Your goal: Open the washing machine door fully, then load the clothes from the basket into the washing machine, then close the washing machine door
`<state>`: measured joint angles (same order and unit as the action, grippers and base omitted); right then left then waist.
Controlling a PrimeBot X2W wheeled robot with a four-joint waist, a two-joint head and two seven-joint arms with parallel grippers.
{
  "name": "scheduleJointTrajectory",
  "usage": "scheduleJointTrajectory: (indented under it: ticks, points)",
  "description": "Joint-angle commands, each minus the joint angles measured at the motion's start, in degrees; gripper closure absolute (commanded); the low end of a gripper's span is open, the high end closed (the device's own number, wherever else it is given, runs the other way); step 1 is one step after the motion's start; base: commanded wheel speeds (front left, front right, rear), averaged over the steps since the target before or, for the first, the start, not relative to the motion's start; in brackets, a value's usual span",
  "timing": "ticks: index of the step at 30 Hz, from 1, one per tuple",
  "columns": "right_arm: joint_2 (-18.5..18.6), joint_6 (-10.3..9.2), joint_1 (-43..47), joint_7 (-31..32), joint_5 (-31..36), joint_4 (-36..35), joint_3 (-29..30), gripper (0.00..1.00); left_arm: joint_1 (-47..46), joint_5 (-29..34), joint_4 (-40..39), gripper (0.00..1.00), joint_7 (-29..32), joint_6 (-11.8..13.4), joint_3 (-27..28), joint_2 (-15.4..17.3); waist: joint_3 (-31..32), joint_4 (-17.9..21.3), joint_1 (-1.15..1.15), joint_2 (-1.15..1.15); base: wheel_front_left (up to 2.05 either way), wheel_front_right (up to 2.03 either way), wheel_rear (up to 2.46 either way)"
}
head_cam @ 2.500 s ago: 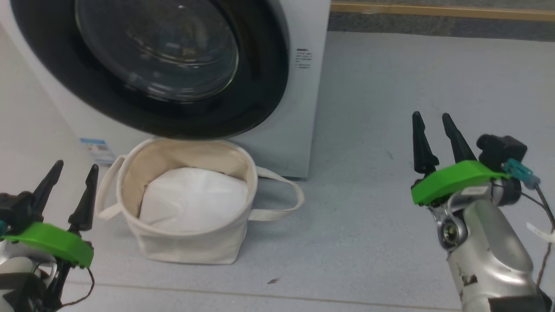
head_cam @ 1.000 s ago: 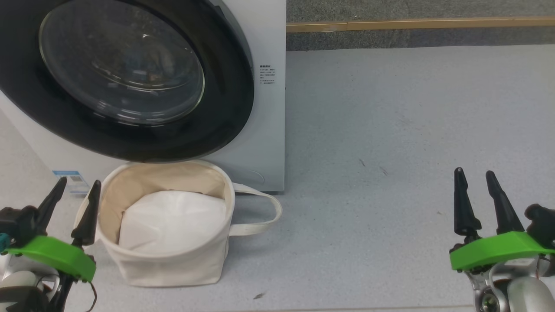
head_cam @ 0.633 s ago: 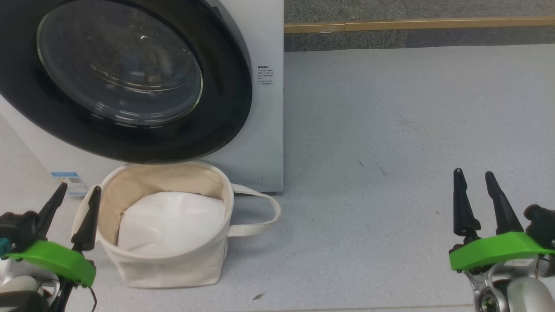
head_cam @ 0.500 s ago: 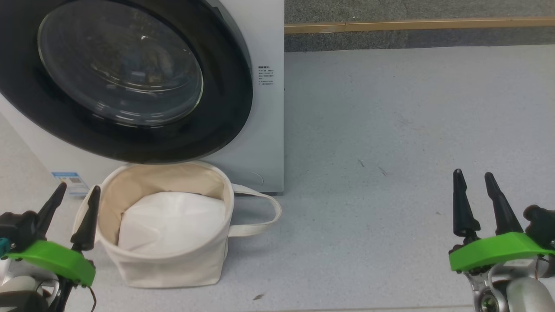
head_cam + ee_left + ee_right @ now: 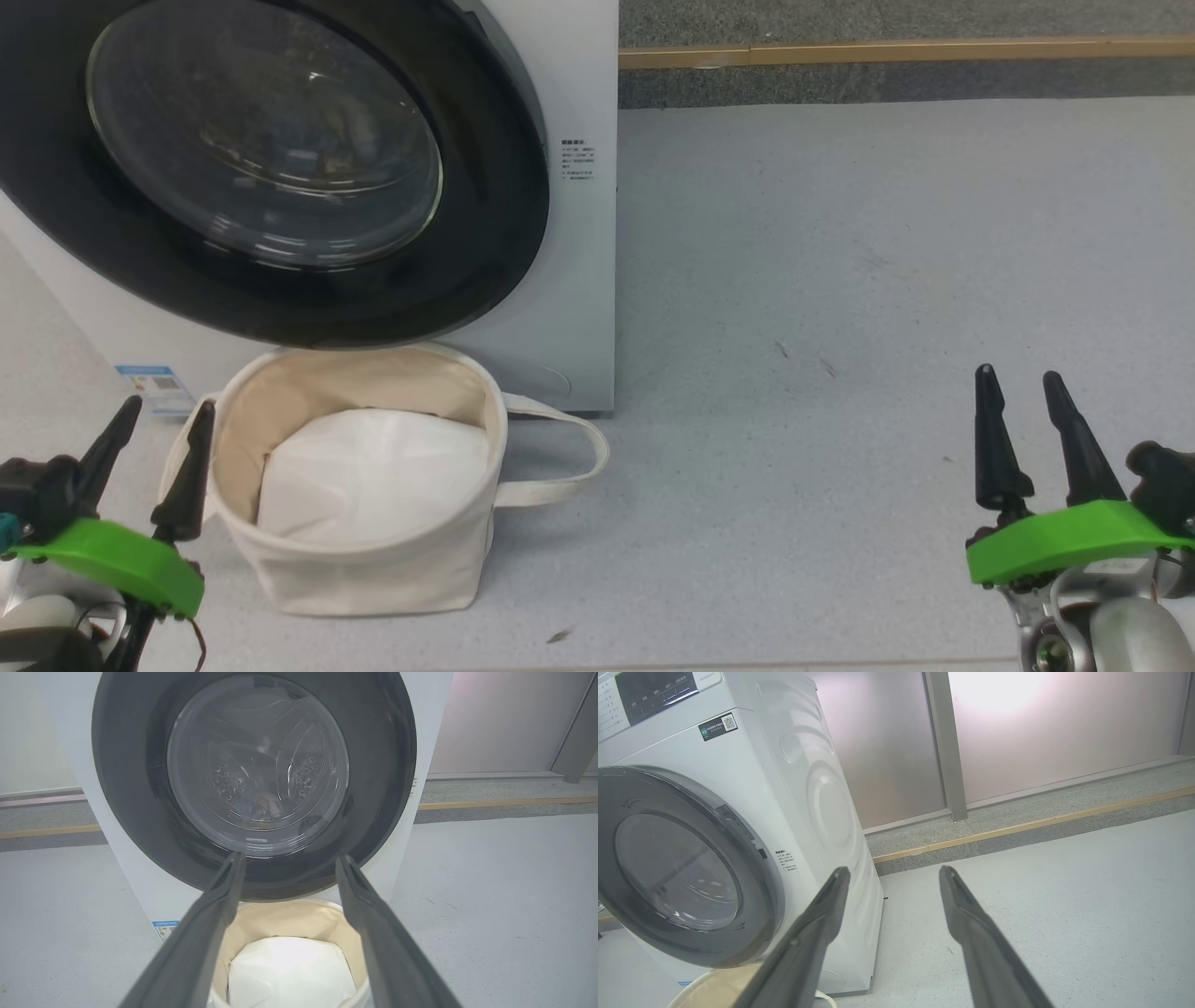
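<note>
The white washing machine (image 5: 579,280) stands at the upper left, and its door (image 5: 485,233), black-rimmed with a glass bowl, lies flat against the front. Below the door sits the cream basket (image 5: 373,569), with white clothes (image 5: 373,476) showing inside it. The clothes are in view. My left gripper (image 5: 169,403) is open just left of the basket's rim, holding nothing. In the left wrist view that gripper (image 5: 290,856) points at the door (image 5: 131,812) above the basket (image 5: 285,919). My right gripper (image 5: 1017,373) is open over bare floor far to the right. Its wrist view shows it (image 5: 894,869) beside the washing machine (image 5: 822,788).
A basket handle (image 5: 569,467) loops out on the floor to the right. A small blue sticker (image 5: 154,383) marks the washer's lower left. A wooden strip (image 5: 887,51) and a raised grey ledge run along the back. Grey floor (image 5: 840,280) stretches right of the washer.
The head view has shifted since the earliest frame, and my right gripper has drawn back toward the lower right. Over the last second nothing has visibly moved.
</note>
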<state>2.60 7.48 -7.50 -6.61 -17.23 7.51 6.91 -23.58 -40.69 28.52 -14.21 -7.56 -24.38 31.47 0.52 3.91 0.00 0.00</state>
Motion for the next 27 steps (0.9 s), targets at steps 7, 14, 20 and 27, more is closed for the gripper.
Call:
scheduleJointTrajectory:
  ticks: [7, 14, 20, 27]
  points:
    - [0.28, 0.01, -1.02, -0.02, 0.28, -2.03, -1.2, 0.0, -2.77, 0.42, -1.34, 0.0, -0.78, 0.08, 2.75, 2.53, -0.11, 0.06, 0.0, 0.0, 0.0, 0.0, 0.0]
    - [0.28, 0.01, -0.99, -0.09, 0.21, -2.01, -1.25, 0.0, -2.79, 0.02, -1.48, 0.0, -0.79, 0.08, 2.53, 2.51, -0.21, 0.26, 0.0, 0.0, 0.0, 0.0, 0.0]
    - [0.28, 0.01, -1.0, -0.17, 0.21, -2.07, -1.06, 0.0, -2.85, -0.54, -1.23, 0.0, -0.79, 0.08, 2.27, 2.68, -0.32, 0.34, 0.0, 0.0, 0.0, 0.0, 0.0]
    - [-0.03, 0.0, -0.03, 0.01, -0.07, 0.33, 0.13, 1.0, 0.09, -0.81, 0.15, 1.0, 0.06, 0.0, -0.87, -0.22, -0.3, 0.22, 0.0, 0.0, 0.0, 0.0, 0.0]
